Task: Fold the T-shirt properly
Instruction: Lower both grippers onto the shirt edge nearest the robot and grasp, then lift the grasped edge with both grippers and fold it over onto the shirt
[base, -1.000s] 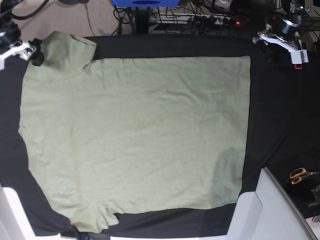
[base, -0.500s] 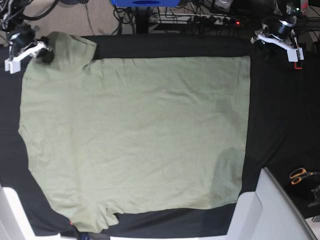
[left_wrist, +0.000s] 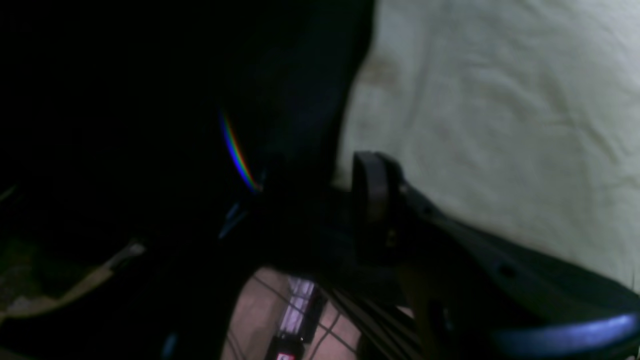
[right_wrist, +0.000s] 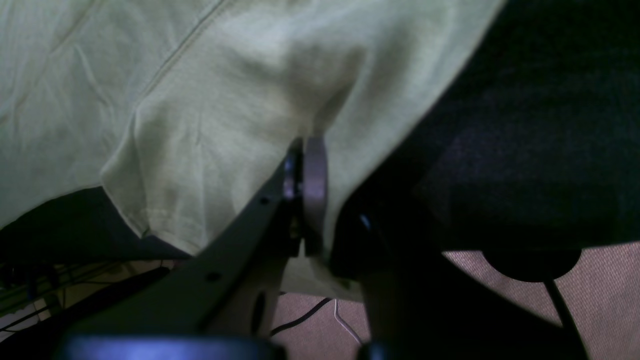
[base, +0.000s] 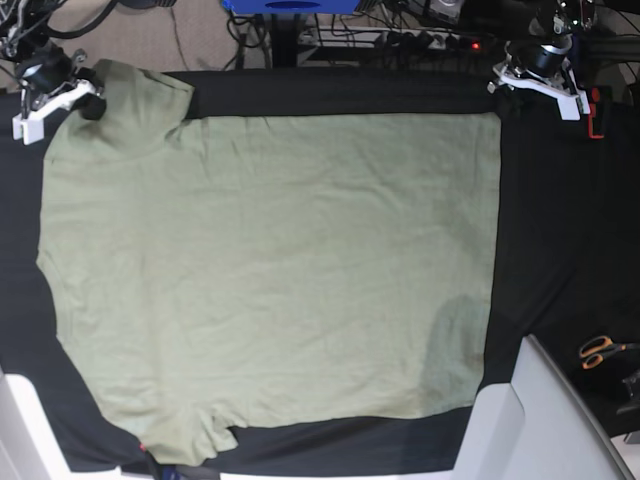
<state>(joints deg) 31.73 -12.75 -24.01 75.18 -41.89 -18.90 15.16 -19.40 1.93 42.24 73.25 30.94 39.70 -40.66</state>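
A: At far left of the base view, right end effector (base: 88, 97) on the sleeve at the T-shirt's (base: 270, 270) upper left corner.
B: Closed or wide?
A: Pinched tight. In the right wrist view, right end effector (right_wrist: 305, 200) clamped on a bunched fold of sleeve fabric, cloth pulled up into a small peak above the pads.
B: And the T-shirt itself?
A: Spread flat across the middle of the worktop (base: 560, 250), on the black tablecloth (base: 350, 92), hem edge vertical toward the right, second sleeve at bottom left, lightly creased all over.
B: Further right?
A: Left end effector (base: 503, 88) just off the T-shirt's upper right corner, above the tablecloth. In the left wrist view, one dark finger (left_wrist: 372, 200) beside the pale fabric edge (left_wrist: 500, 125); other finger lost in shadow. Partly parted at most, nothing seen gripped; cannot tell more.
B: Anything past that?
A: Orange-handled scissors (base: 600, 351) at far right, well apart from the cloth.
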